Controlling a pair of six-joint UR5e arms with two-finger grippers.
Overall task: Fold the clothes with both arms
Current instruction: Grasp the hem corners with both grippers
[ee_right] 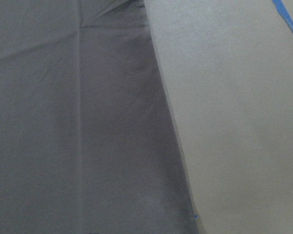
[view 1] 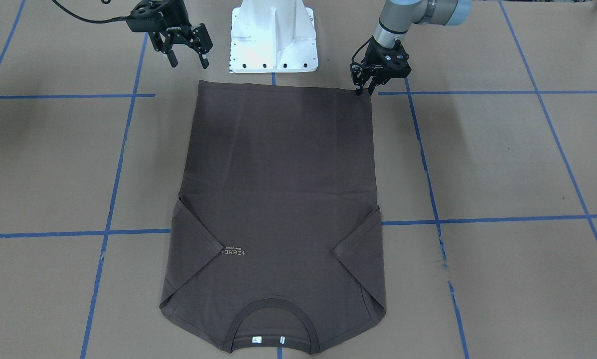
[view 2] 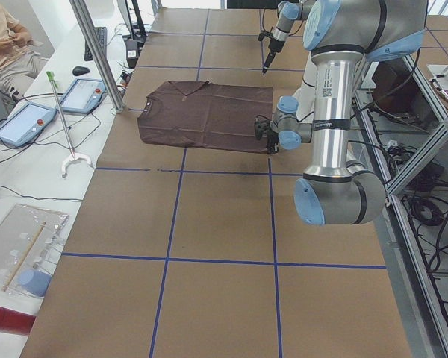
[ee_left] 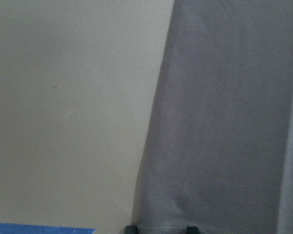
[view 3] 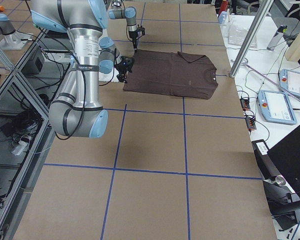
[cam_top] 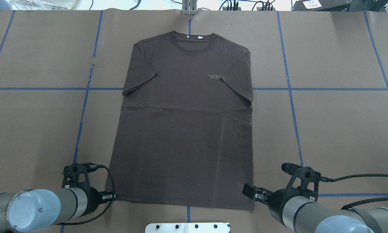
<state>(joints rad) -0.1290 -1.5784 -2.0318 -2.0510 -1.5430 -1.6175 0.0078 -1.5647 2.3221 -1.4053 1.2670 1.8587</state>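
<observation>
The dark brown T-shirt (cam_top: 184, 129) lies flat and face up in the middle of the tabletop (cam_top: 343, 129). Seen from overhead, its ribbed collar (cam_top: 192, 42) points to 12 o'clock and its hem (cam_top: 184, 203) runs along 6 o'clock, just ahead of the white pedestal base (view 1: 273, 40); both sleeves (view 1: 199, 249) are tucked in over the chest, so the outline is nearly a rectangle, probably to keep the coming fold straight. The left gripper (view 1: 365, 90) is down at the hem corner at 7 o'clock; its wrist view shows the fingertips (ee_left: 190, 228) apart with the hem edge between them, so I judge it unclosed and poised to pinch. The right gripper (view 1: 189, 64) hangs above the tabletop just off the 5 o'clock corner, jaws spread wide, holding nothing. Taking both hem corners would suit carrying the hem toward the collar. Open tabletop, crossed by blue tape lines (cam_top: 84, 113), flanks the side edges at 3 and 9 o'clock; beyond the collar the room is shorter.
</observation>
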